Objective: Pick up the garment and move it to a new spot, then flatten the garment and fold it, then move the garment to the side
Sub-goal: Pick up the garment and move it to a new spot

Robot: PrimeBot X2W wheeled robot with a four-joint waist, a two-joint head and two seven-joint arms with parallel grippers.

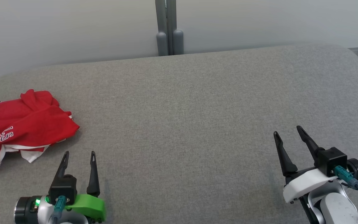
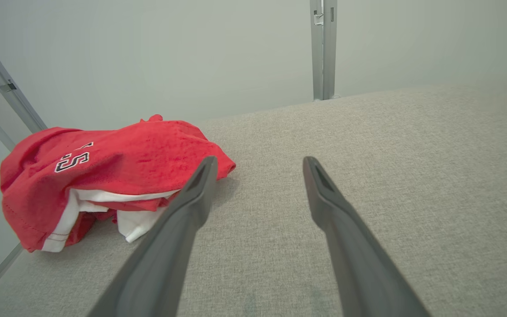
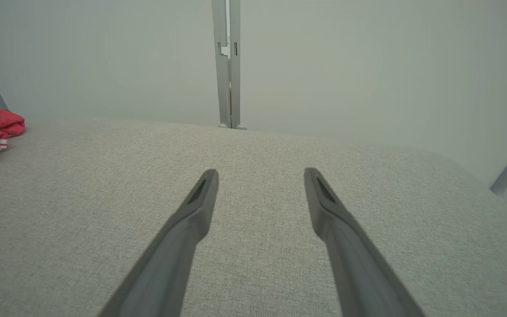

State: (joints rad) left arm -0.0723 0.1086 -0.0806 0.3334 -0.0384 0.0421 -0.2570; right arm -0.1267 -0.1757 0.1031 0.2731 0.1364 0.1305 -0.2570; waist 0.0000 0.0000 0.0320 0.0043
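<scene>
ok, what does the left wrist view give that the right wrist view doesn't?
Left wrist: the open left gripper close beside the crumpled red-and-white garment, with the garment's white lettering and white trim visible. Right wrist: the open right gripper above plain tabletop, plus a slanted grey strut past the table's right end. Both: the garment (just a corner at the right wrist view's left edge), the grey fabric-covered table and the grey upright post at the back wall.

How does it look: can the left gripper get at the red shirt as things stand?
Probably yes. The left gripper is open and sits close to the crumpled red shirt, with only bare grey cushion between them and nothing lying on the shirt.
</scene>
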